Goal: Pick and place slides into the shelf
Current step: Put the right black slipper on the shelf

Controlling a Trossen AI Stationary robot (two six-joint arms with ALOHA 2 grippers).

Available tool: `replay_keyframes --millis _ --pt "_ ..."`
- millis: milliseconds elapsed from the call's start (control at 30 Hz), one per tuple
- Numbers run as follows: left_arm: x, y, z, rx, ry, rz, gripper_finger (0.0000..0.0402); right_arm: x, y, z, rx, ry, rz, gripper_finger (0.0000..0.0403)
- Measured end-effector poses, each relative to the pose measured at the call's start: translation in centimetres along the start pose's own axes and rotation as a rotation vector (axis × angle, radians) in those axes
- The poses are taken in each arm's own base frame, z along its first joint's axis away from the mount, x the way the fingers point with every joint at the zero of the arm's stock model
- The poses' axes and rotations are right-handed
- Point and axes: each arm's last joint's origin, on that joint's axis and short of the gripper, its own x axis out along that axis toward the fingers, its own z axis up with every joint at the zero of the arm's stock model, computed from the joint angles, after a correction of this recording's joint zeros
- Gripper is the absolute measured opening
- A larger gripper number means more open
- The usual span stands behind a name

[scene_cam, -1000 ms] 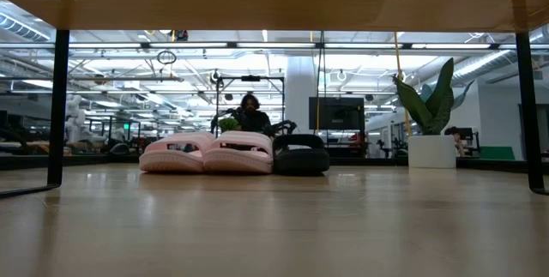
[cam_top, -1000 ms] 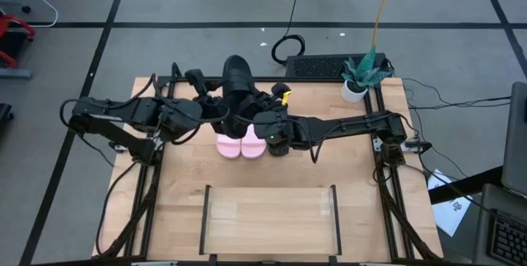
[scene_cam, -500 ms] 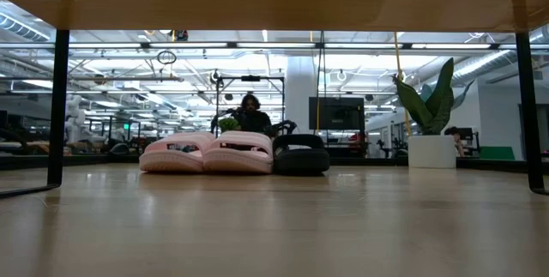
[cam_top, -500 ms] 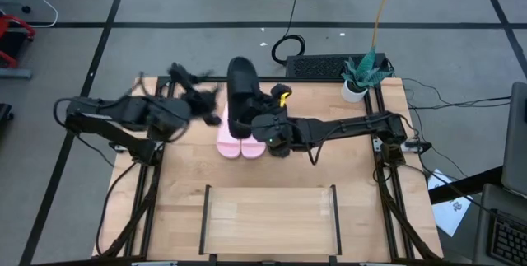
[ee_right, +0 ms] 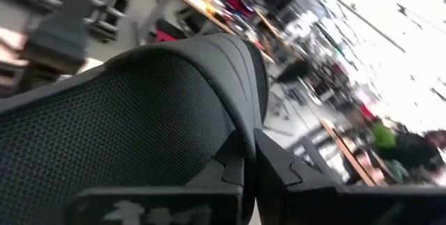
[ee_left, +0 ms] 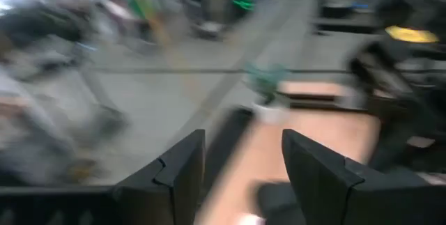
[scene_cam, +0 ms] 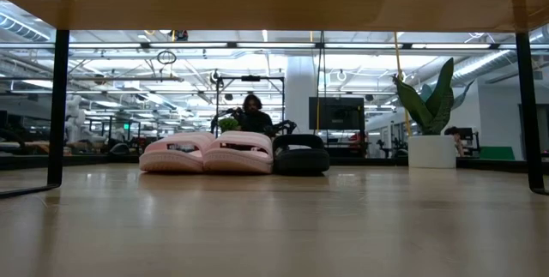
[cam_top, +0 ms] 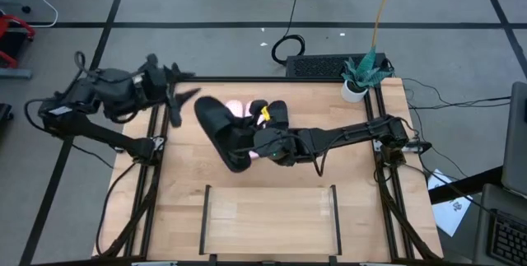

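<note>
Since a second ago the left arm has swung away from the cluster of slides to the table's far left corner, and the black slide that stood over the pink pair has been carried toward the near side and turned aslant, its toe pointing left and far.

From above, the right gripper sits at mid-table, pinching that black slide at its right-hand end; the slide lies diagonally above the wood. The pink slides show only as a pale sliver past it on the far side, with the second black slide just right of them. The left gripper hangs over the table's far left corner, fingers spread and holding nothing. The shelf, at the near edge, has no slide on it.

The table-level camera shows what the overhead view hides: both pink slides side by side on the tabletop, the second black slide touching them on the right, and a person seated in the room behind. Neither arm shows there.

The right wrist camera fills with the black slide's mesh strap, the fingers pressed onto it. The left wrist camera shows two parted fingers over a blurred table edge.
</note>
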Motion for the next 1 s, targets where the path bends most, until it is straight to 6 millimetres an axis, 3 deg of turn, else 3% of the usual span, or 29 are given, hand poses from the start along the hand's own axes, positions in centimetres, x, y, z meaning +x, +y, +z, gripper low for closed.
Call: replay_keyframes --millis 167,333,500,633,800,1000 --pt "-0.9 0.8 -1.3 -0.145 0.106 -0.169 0.0195 -0.6 0.1 0.3 -0.064 -0.021 0.024 0.0000" --pt "-3.2 2.2 -1.6 -0.215 0.065 -0.156 0.0195 -1.5 0.6 0.6 -0.141 0.000 -0.003 0.0000" --pt "-4.3 2.7 -1.7 -0.464 0.052 -0.176 0.0195 -1.9 0.9 0.9 -0.201 -0.003 -0.011 0.0000" --pt "-3.2 2.2 -1.6 -0.679 0.114 -0.204 0.0195 -2.0 0.7 1.2 -0.248 -0.029 -0.025 0.0000" --pt "-0.8 1.4 -1.5 -0.806 0.213 -0.239 0.0195 -2.1 0.5 1.7 -0.307 -0.057 -0.047 0.0000" --pt "0.4 2.1 -1.7 -0.989 0.277 -0.246 0.0195 -2.6 0.7 1.8 -0.384 -0.016 -0.089 0.0000"
